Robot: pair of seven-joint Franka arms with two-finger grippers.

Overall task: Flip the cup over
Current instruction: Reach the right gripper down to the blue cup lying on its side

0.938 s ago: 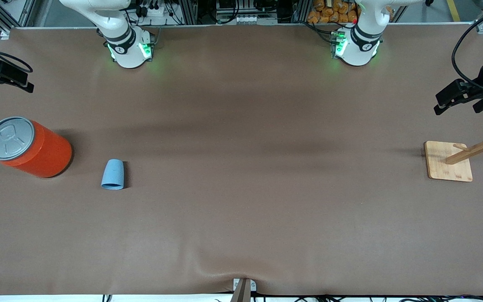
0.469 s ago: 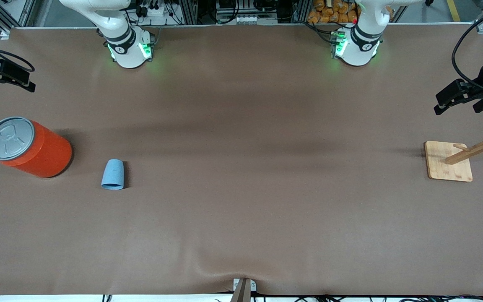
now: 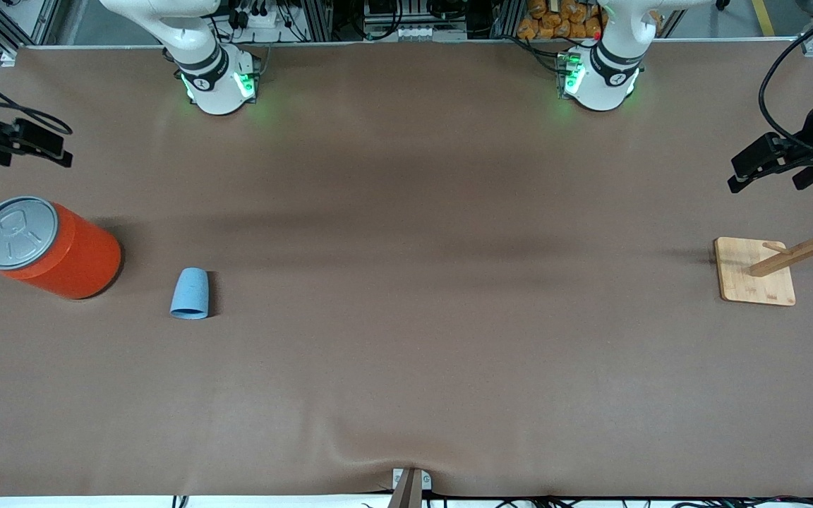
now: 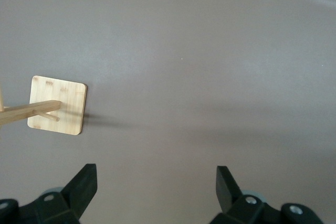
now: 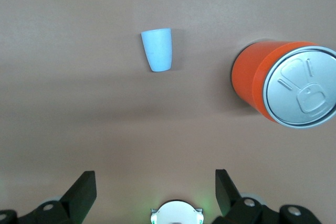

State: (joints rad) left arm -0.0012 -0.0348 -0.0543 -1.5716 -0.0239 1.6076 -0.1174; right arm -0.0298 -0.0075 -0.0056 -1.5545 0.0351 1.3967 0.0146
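The small light-blue cup (image 3: 190, 293) seems to lie on its side on the brown table, wide end toward the front camera, beside the orange can. It also shows in the right wrist view (image 5: 157, 49). My right gripper (image 3: 39, 147) hangs in the air over the table at the right arm's end, near the can and apart from the cup; its fingers (image 5: 84, 188) stand wide open and empty. My left gripper (image 3: 766, 166) hangs over the left arm's end, open and empty (image 4: 155, 179), far from the cup.
A large orange can (image 3: 50, 247) with a grey pull-tab lid (image 5: 283, 85) stands toward the right arm's end, beside the cup. A wooden peg stand on a square base (image 3: 756, 274) stands at the left arm's end (image 4: 56, 104).
My right gripper has moved a little inward over the table and closer to the can. The cup, the can and the left gripper have stayed put.
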